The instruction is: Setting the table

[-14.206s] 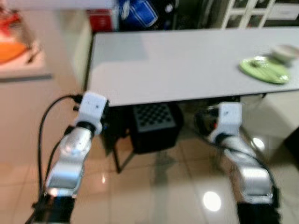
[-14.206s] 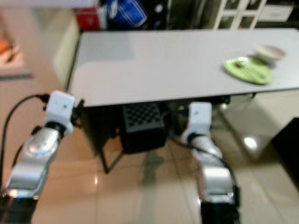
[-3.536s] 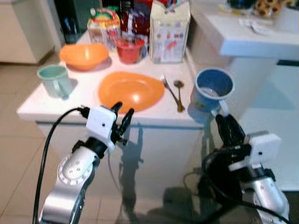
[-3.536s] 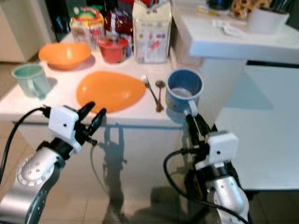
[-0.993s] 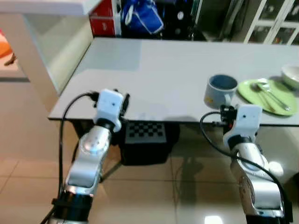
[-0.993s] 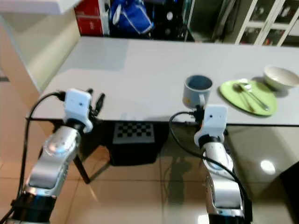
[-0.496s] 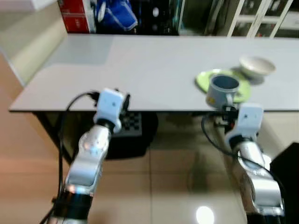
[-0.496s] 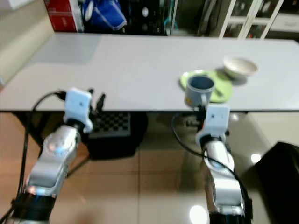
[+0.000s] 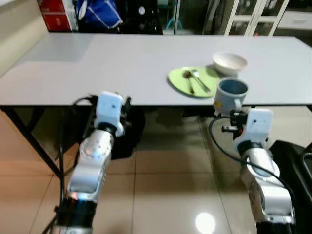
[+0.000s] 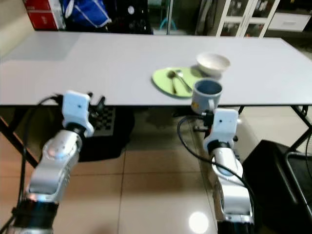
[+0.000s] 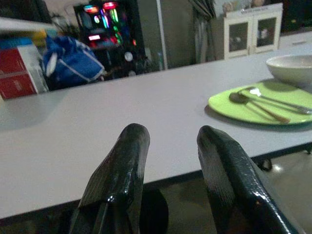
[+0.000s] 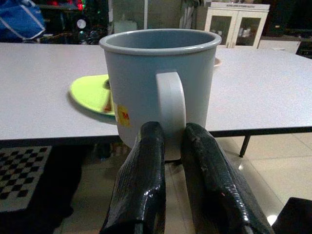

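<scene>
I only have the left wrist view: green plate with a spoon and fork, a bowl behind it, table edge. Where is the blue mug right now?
Observer: The right claw grips the blue mug by its handle.
Operator: Where is it relative to the plate?
Observer: At the near edge of the table, just right of the green plate. I cannot tell if it is set down.
Operator: Is it tipped?
Observer: No. In the right wrist view it stands upright, with its rim level.
</scene>
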Available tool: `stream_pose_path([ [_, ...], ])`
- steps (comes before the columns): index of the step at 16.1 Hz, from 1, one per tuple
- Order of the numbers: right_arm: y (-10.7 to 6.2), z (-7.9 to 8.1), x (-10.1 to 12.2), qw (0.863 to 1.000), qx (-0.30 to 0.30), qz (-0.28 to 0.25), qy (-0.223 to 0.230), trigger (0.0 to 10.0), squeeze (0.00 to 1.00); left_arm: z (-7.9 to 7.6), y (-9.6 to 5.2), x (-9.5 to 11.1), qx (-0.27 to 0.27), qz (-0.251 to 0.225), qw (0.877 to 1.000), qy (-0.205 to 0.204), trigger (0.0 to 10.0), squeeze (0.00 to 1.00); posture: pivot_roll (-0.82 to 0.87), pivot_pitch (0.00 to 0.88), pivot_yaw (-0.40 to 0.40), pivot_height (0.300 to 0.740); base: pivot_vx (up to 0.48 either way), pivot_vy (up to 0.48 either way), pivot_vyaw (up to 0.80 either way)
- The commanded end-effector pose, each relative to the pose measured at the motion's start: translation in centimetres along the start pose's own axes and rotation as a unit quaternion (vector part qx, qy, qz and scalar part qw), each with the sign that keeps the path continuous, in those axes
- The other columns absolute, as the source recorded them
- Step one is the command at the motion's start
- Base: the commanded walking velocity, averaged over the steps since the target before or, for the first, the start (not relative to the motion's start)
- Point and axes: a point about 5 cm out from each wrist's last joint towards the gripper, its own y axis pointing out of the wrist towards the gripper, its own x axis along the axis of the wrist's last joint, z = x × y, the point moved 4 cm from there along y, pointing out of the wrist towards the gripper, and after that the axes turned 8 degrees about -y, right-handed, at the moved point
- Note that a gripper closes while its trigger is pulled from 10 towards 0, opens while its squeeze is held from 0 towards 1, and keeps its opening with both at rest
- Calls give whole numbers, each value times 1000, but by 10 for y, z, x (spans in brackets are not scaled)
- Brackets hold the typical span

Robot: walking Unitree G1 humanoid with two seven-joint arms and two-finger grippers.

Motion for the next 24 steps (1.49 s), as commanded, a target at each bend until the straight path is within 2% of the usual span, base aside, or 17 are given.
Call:
stream_pose_path([
  [1,1,-6,2,1000,-12,-4,11,10000,0,-6,3,4,-13,-7,1000,5,10000,0,-16,4,8,740,0,0,0],
  [3,2,-3,1,1000,-10,2,28,10000,0,-7,4,5,-29,-6,1000,11,10000,0,-18,2,12,740,124,0,0],
  [13,3,-1,0,999,-8,3,35,10000,0,-11,4,5,-58,-3,998,7,10000,0,-13,7,20,740,326,0,-449],
  [22,2,10,5,999,30,-10,42,10000,0,-8,3,5,-59,0,998,12,10000,0,-6,7,21,740,348,0,0],
  [24,1,9,4,999,35,-10,40,10000,0,-6,2,3,-56,1,998,12,10000,0,-6,9,19,740,349,0,0],
])
